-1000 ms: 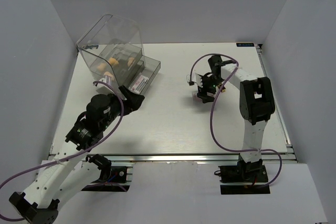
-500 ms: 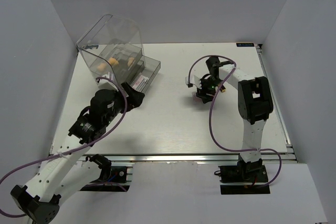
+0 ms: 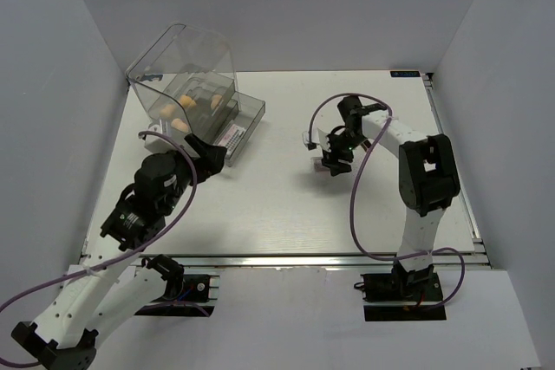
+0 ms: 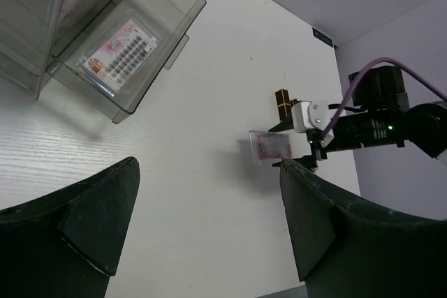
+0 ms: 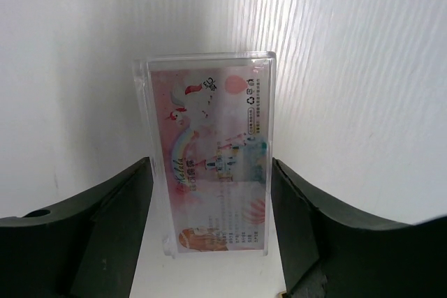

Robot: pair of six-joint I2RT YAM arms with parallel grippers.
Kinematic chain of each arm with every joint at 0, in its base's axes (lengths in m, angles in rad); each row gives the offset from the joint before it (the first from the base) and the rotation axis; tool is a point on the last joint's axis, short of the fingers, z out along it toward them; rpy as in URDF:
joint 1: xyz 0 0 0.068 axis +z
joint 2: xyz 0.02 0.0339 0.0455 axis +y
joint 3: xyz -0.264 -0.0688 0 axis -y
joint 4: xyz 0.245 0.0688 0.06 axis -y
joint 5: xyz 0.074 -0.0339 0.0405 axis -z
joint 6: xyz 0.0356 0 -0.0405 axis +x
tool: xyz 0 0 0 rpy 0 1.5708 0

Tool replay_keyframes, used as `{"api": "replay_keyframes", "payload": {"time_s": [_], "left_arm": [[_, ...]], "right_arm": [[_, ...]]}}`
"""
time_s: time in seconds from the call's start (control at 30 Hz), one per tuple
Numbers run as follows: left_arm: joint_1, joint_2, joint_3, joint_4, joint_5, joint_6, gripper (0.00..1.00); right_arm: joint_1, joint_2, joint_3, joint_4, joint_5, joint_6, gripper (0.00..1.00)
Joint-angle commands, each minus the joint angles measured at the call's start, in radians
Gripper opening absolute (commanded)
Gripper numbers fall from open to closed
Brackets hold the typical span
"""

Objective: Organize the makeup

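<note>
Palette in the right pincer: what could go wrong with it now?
The clear palette is pinched only by its slick side edges in the right pincer, so it might slip or tilt out. The lipstick sits close beside it and could get knocked over.

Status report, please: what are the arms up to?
Left gripper open, empty. Right gripper shut on clear palette. Lipstick tube beside it, not touching.

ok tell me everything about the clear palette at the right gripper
The palette is a flat, clear plastic rectangle with rounded corners, holding a pink printed card with a rainbow and small text. It looks closed and intact. The right gripper clamps its two long sides over the white table.
</note>
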Motion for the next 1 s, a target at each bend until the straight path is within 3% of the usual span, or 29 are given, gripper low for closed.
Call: {"api": "replay_keyframes", "payload": {"time_s": [0.0, 0.03, 0.07, 0.3, 0.6, 0.97], "left_arm": [[0.003, -0.016, 0.039, -0.034, -0.051, 0.002, 0.91], [0.001, -0.023, 0.040, -0.037, -0.062, 0.000, 0.91], [0.001, -0.026, 0.037, -0.040, -0.067, -0.001, 0.91], [0.003, -0.062, 0.031, -0.072, -0.105, -0.015, 0.91], [0.003, -0.150, 0.033, -0.163, -0.179, -0.041, 0.91], [0.003, -0.220, 0.042, -0.244, -0.251, -0.052, 0.92]], "right_arm": [[0.042, -0.089, 0.064, -0.041, -0.141, 0.019, 0.20], [0.060, -0.092, 0.104, -0.041, -0.153, 0.028, 0.13], [0.071, -0.093, 0.124, -0.039, -0.165, 0.037, 0.12], [0.152, -0.058, 0.331, 0.025, -0.193, 0.117, 0.11], [0.260, 0.055, 0.564, 0.322, -0.095, 0.195, 0.13], [0.393, 0.124, 0.493, 0.718, 0.003, 0.220, 0.15]]}}
